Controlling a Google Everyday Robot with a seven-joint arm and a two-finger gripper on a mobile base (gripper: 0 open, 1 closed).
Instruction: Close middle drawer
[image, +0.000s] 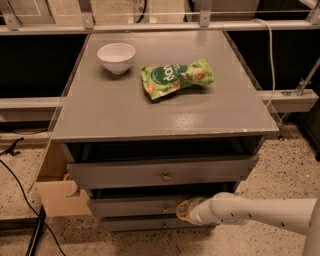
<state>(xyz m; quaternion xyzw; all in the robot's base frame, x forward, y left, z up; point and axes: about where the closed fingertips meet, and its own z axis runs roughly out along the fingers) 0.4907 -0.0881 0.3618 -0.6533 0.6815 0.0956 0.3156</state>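
The middle drawer (130, 206) is a grey front with a small brass knob (167, 207). It stands a little way out of the grey cabinet, below the top drawer (125, 172), which also stands out. My gripper (181, 210) is at the middle drawer's front, just right of the knob and touching or nearly touching the panel. My white arm (260, 212) reaches in from the lower right. The bottom drawer (140, 224) shows as a thin strip beneath.
On the cabinet top (100, 115) sit a white bowl (116, 56) and a green snack bag (176, 77). A cardboard box (56, 192) stands at the cabinet's left. A black cable (20, 195) runs over the speckled floor at the left.
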